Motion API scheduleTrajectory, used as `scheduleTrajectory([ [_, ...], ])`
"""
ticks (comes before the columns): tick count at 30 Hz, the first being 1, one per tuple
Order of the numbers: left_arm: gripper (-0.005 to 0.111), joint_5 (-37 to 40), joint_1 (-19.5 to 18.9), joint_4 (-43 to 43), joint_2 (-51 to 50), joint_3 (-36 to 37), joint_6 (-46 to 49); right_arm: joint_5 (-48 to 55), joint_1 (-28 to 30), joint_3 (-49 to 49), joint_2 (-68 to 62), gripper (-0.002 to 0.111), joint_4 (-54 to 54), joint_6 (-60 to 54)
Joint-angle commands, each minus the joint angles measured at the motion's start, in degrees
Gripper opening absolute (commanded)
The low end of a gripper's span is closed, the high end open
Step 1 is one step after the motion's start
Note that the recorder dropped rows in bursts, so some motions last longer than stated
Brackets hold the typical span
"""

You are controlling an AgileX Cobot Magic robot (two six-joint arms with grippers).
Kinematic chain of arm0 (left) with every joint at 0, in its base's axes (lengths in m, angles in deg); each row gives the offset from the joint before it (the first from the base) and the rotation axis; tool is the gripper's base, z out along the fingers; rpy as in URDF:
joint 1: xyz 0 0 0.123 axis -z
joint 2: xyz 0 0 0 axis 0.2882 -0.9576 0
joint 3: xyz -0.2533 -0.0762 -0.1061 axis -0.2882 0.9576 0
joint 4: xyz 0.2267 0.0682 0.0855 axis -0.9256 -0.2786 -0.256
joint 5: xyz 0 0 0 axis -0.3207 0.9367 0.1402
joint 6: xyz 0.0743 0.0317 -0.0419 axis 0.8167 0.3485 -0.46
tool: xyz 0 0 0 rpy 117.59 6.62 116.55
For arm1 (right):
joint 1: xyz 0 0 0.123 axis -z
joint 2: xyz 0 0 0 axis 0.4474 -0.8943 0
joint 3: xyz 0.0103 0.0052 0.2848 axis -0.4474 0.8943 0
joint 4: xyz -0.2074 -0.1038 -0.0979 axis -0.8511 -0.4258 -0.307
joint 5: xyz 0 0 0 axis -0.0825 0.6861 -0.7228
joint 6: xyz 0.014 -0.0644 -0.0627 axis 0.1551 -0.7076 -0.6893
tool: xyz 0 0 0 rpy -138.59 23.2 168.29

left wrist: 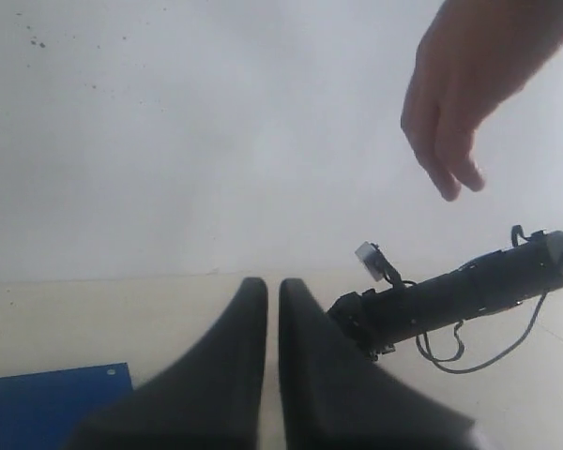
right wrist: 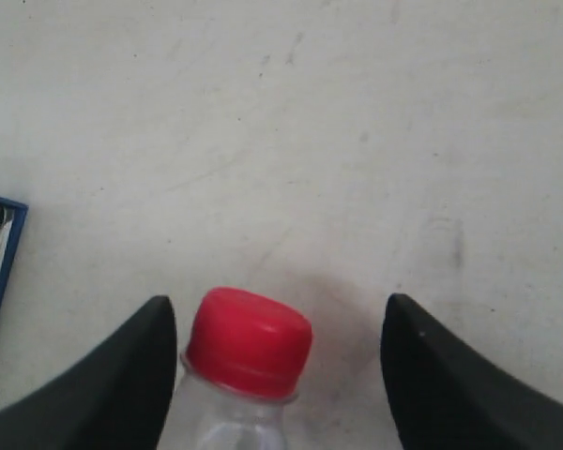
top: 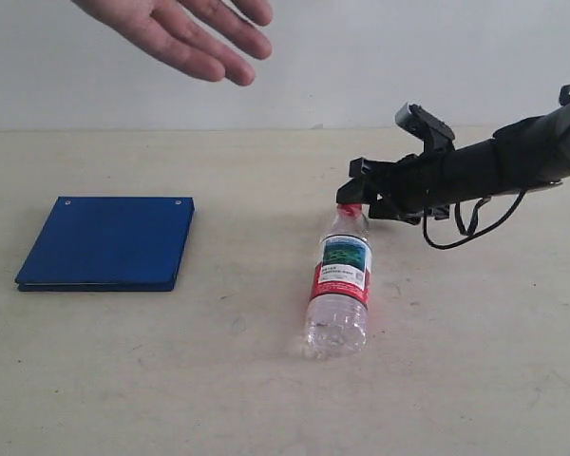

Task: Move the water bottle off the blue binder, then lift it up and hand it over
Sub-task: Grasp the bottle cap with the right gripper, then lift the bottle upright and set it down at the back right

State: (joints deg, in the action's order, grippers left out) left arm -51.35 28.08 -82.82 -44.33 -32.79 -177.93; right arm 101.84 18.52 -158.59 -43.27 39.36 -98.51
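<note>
the right pincer (right wrist: pixel 277 305) is apart either side of the cap (right wrist: pixel 249 347) of the bottle lying on its side, the left pincer (left wrist: pixel 270 283) together, the binder (top: pixel 109 242) well apart on the counter (top: pixel 218 389).

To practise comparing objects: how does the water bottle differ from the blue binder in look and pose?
The water bottle is clear with a red cap; the blue binder is solid blue. The bottle lies on its side; the binder lies flat. The right gripper has open fingers either side of the bottle's cap; nothing touches the binder. Both rest on the table, apart.
</note>
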Motion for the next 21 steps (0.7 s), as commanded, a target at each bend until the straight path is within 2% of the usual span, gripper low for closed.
scheduleTrajectory([
  [1,0.004,-0.9,-0.2,-0.3,0.2,-0.2,-0.6,3.4,0.0,-0.3,-1.8,0.055,-0.3,-0.1],
  [6,0.004,-0.9,-0.2,-0.3,0.2,-0.2,-0.6,4.8,0.0,-0.3,-3.9,0.055,2.2,-1.4],
  [8,0.004,-0.9,-0.2,-0.3,0.2,-0.2,-0.6,7.4,0.0,-0.3,-4.3,0.05,2.2,-1.6],
  [9,0.004,-0.9,-0.2,-0.3,0.2,-0.2,-0.6,9.4,0.0,-0.3,-4.3,0.036,2.2,-1.6],
  [11,0.004,-0.9,-0.2,-0.3,0.2,-0.2,-0.6,11.8,0.0,-0.3,-4.3,0.02,2.4,-1.7],
  [14,0.004,-0.9,-0.2,-0.3,0.2,-0.2,-0.5,14.5,0.0,-0.3,-4.3,0.0,2.4,-2.6],
  [21,0.004,-4.7,-0.2,-0.3,0.2,-0.2,-0.4,16.7,0.9,-0.3,-2.0,0.0,5.9,-17.1],
])
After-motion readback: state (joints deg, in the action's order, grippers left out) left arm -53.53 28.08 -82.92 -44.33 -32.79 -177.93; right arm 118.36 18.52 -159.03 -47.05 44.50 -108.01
